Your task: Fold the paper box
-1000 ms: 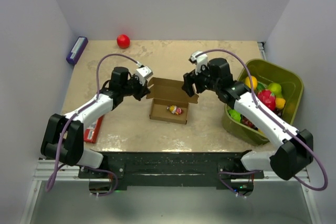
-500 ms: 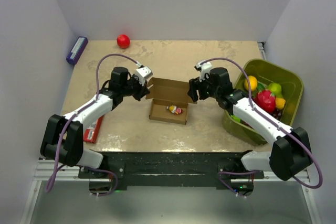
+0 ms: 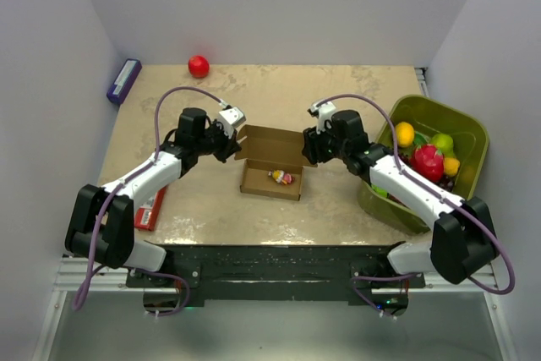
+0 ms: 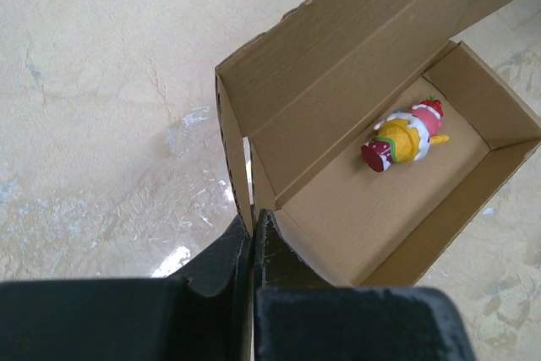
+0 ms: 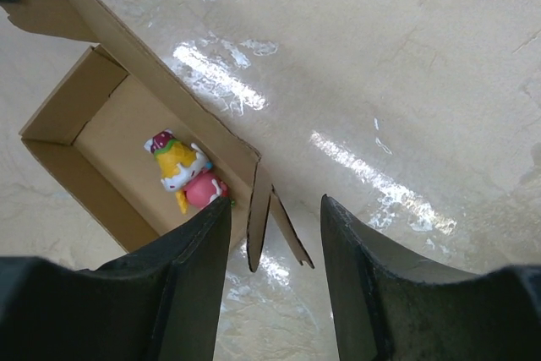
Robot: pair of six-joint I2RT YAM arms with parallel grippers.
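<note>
1. The paper box (image 3: 270, 177) sits open near the middle of the bench (image 3: 363, 90), between the two arms, with one long side towards their bases.
2. The left jaws are together, clamped on the thin side flap (image 4: 230, 141) at the box's left end. This grip probably pins the box so it cannot slide while the other end is worked.
3. The right jaws stand apart, straddling the right-end flap (image 5: 259, 209), and seem not to touch it. I judge they are placed to pinch that flap and turn it inward.
4. The box is plain brown corrugated card with no markings. It forms a shallow rectangular tray, and its lid (image 3: 275, 137) is hinged on the far long edge and laid back open.
5. A small toy figure (image 4: 404, 137) in red, yellow and white lies on the tray floor, so the flaps and lid must close over it.
</note>
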